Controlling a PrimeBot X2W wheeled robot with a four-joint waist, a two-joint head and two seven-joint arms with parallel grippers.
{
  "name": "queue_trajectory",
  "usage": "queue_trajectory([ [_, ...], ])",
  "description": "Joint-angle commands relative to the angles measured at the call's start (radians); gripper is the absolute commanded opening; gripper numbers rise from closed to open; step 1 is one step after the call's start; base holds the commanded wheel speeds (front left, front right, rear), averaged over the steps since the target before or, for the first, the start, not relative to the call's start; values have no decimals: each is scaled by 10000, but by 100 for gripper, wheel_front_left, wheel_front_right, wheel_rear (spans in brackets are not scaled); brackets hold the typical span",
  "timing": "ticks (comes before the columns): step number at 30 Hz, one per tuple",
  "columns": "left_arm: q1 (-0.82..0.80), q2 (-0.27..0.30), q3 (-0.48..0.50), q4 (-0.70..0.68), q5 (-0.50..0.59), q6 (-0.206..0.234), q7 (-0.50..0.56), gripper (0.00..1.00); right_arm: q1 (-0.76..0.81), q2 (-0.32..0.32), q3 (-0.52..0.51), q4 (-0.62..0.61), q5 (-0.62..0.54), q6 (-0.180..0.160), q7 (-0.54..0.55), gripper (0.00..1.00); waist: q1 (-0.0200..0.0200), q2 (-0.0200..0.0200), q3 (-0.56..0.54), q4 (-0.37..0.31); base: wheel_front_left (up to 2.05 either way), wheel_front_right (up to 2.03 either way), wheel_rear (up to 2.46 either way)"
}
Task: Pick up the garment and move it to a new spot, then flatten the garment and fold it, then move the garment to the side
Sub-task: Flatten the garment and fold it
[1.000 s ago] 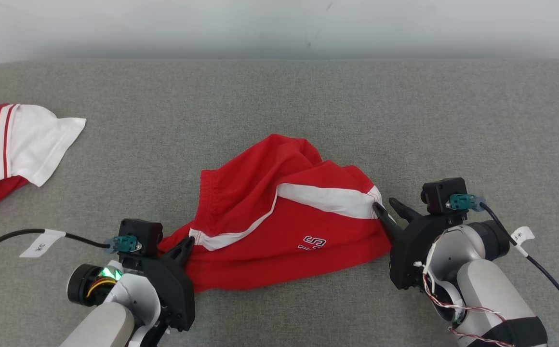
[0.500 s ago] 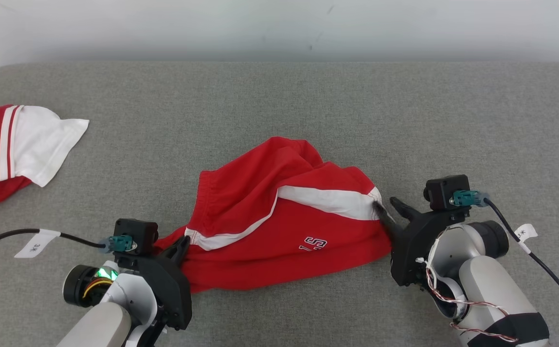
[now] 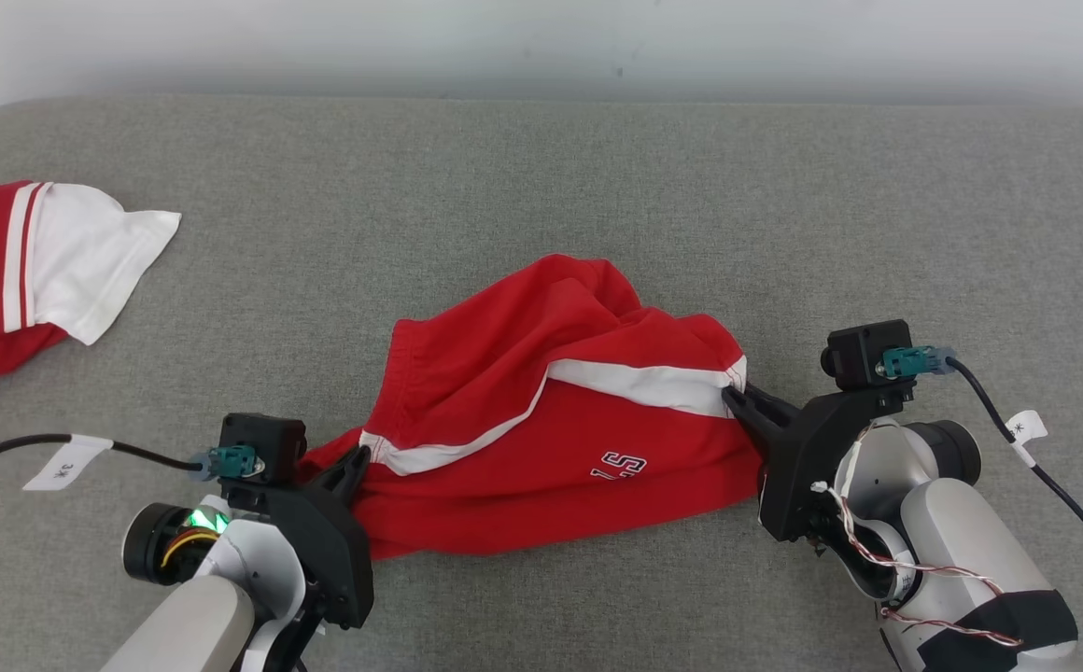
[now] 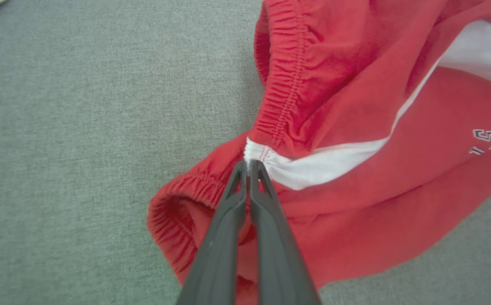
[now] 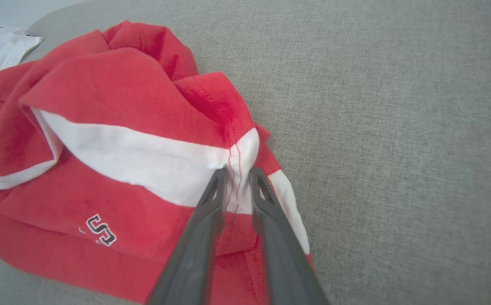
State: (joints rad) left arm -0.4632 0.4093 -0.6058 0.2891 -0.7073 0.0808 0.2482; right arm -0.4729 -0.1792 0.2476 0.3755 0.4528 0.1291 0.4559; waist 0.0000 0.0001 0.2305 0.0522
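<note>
The red garment (image 3: 541, 420), a pair of soft knit shorts with a white diagonal stripe, a gathered elastic waistband and small dark outlined letters, is lying rumpled in the middle of the grey woven fabric surface (image 3: 541, 187), stretching across between the two arms. Its far part is bunching up into a loose mound, while the near edge is resting flat on the cloth.

The left gripper (image 3: 361, 455) is sitting at the garment's left end. In the left wrist view its two long dark fingers are pressing together on the red garment (image 4: 355, 169), and the left gripper (image 4: 249, 163) is pinching the spot where the white stripe is meeting the elastic waistband; the waistband is curling open just beside the fingers on their left.

The right gripper (image 3: 733, 397) is reaching in from the garment's right end, its tips touching the hem where the white stripe is ending. In the right wrist view the right gripper (image 5: 237, 171) is closing on a raised fold of the red garment (image 5: 101, 84), with the red-stitched seam of the white band showing between the two fingers.

A second red-and-white striped cloth (image 3: 28, 261) is lying well apart at the surface's far left edge, and a plain white wall (image 3: 541, 37) is running behind the surface.
</note>
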Motion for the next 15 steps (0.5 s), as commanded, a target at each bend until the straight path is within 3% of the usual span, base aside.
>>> queue_trajectory([
  [1,-97,5,17,37,-59,40,-8,0,-58,-87,65,14,-87,31,-99,8,0,-1,7,11,0,0,0],
  [3,-67,9,16,64,-54,39,-34,0,-49,-91,82,49,-126,31,-136,11,0,-1,-7,11,0,0,0],
  [5,-49,19,29,85,-63,58,-62,0,-21,-80,106,65,-176,31,-165,0,0,-1,-32,5,0,0,0],
  [10,-43,49,258,21,-128,186,-404,0,-50,-133,139,-122,-244,31,-389,0,0,-1,-115,-31,0,0,0],
  [15,25,-522,1434,-437,-1223,132,-1579,0,-315,-258,-33,-851,6,31,-1089,0,0,-1,-71,-76,0,0,0],
])
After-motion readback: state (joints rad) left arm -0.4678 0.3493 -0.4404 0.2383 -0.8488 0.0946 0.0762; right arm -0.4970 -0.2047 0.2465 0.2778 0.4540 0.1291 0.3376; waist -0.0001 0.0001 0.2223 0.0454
